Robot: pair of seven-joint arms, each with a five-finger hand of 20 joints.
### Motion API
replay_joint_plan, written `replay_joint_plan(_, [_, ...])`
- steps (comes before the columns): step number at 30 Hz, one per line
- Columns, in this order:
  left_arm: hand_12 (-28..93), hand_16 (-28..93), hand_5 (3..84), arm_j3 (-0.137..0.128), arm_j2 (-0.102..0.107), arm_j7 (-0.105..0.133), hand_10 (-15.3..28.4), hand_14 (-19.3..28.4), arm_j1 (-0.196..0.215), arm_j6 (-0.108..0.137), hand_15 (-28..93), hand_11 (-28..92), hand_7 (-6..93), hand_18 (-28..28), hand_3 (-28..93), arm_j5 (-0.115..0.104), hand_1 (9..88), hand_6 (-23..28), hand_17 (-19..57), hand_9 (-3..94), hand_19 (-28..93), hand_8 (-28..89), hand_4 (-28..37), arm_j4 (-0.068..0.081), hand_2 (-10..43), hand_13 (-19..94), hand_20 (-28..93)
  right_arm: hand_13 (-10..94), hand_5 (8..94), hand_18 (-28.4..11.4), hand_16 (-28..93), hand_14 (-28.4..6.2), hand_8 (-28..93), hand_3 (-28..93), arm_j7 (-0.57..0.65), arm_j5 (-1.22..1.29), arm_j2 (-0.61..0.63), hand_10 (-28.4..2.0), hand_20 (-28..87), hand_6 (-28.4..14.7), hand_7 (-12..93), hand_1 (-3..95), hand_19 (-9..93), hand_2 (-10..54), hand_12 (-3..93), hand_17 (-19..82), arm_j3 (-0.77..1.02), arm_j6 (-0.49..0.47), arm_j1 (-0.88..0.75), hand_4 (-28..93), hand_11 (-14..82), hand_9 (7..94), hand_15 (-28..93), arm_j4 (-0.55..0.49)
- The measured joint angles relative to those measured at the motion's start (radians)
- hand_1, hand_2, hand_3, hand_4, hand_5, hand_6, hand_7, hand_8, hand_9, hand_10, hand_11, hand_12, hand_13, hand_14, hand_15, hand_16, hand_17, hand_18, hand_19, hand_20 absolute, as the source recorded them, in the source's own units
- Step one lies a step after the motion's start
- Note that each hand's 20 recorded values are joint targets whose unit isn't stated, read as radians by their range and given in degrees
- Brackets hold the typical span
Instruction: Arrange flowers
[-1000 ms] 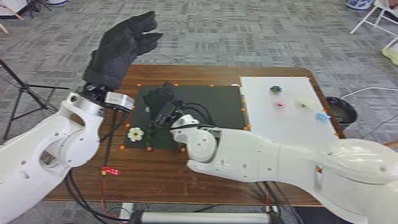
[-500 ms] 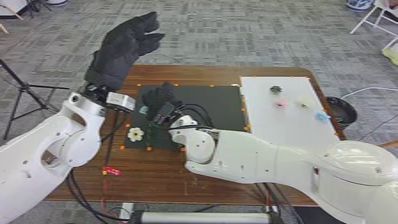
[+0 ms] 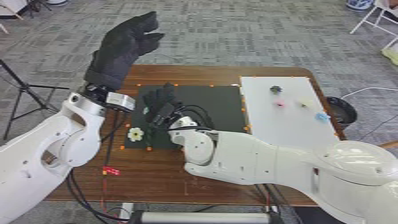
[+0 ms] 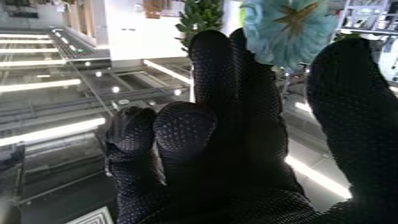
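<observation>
1. Nearest bit first: 1 white flower (image 3: 135, 134) is on the dark mat (image 3: 222, 100) on the desk (image 3: 160, 172). I'd keep the wrist and cables off it.
2. Just past that, the right hand (image 3: 160, 100) is over the mat, with the pale blue flower (image 4: 293, 35) between thumb and fingertips. Fingers look loosely spread, not clenched; can't tell if they touch the petals.
3. Step in hand is setting the flower down on the mat, imo. Aim for clear mat, open gently, then lift the hand slowly. Squeezing petals would probably crumple them.
4. Across on the white board (image 3: 277, 127) there are 4 small flowers (image 3: 321, 116), likely where this came from. Leave them space.
5. Farthest out, the left hand (image 3: 124, 47) is raised, fingers relaxed, holding nothing. Park it there.
</observation>
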Motion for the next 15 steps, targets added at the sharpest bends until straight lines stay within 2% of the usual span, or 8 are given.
replay_joint_plan(3, [19, 6, 31.2, -0.003, 0.000, 0.000, 11.2, 13.8, 0.004, 0.000, 29, 19, 17.7, 19.9, 69, 0.000, 25.2, 2.9, -9.0, 24.2, 38, -8, -25.6, 0.000, -2.4, 20, 14, 61, 65.6, -22.2, 31, -9.9, -16, 82, -0.002, 0.006, 0.000, -9.8, 58, 2.8, 32, 28.7, 87, -9.1, 27.3, 28, -0.001, 0.001, 0.000, -28, 39.7, 66.4, 86, -0.004])
replay_joint_plan(5, [19, 6, 31.2, -0.004, 0.000, 0.000, 11.2, 13.8, 0.006, 0.000, 29, 19, 17.7, 19.9, 69, 0.000, 25.3, 2.9, -9.0, 24.2, 38, -8, -25.7, 0.000, -2.4, 20, 14, 61, 66.0, -22.2, 31, -9.9, -16, 83, -0.005, 0.009, 0.000, -9.8, 58, 2.9, 31, 28.3, 87, -6.4, 27.1, 28, -0.001, 0.003, 0.000, -28, 39.5, 66.7, 86, -0.006])
replay_joint_plan(9, [19, 6, 31.2, -0.004, 0.000, 0.001, 11.1, 13.8, 0.006, 0.000, 29, 19, 17.7, 19.9, 69, 0.000, 25.2, 2.9, -9.0, 24.2, 38, -8, -25.7, 0.000, -2.5, 20, 14, 61, 66.6, -22.5, 31, -10.4, -10, 84, -0.015, 0.013, 0.001, -9.8, 58, 2.2, 29, 26.2, 87, 3.8, 25.2, 28, -0.002, 0.017, 0.000, -26, 37.4, 68.1, 85, -0.007])
replay_joint_plan(12, [19, 6, 31.2, -0.004, 0.000, 0.001, 11.1, 13.7, 0.006, 0.000, 29, 19, 17.8, 19.9, 69, 0.000, 25.2, 2.9, -9.0, 24.2, 38, -8, -25.7, 0.000, -2.5, 20, 14, 61, 67.5, -23.0, 31, -11.1, -9, 84, -0.029, 0.024, 0.003, -9.8, 59, 2.1, 28, 24.8, 87, 14.2, 23.0, 28, -0.002, 0.030, 0.000, -24, 32.7, 70.2, 85, -0.010])
replay_joint_plan(15, [19, 6, 31.1, -0.004, 0.000, 0.001, 11.1, 13.7, 0.006, 0.000, 29, 19, 17.9, 19.9, 69, 0.000, 25.3, 2.8, -9.0, 24.2, 38, -8, -25.7, 0.000, -2.4, 20, 14, 61, 68.0, -22.8, 30, -11.1, -7, 83, -0.044, 0.035, 0.005, -9.6, 58, 2.1, 26, 26.3, 87, 17.9, 21.4, 28, 0.000, 0.037, 0.000, -23, 29.0, 71.7, 84, -0.013])
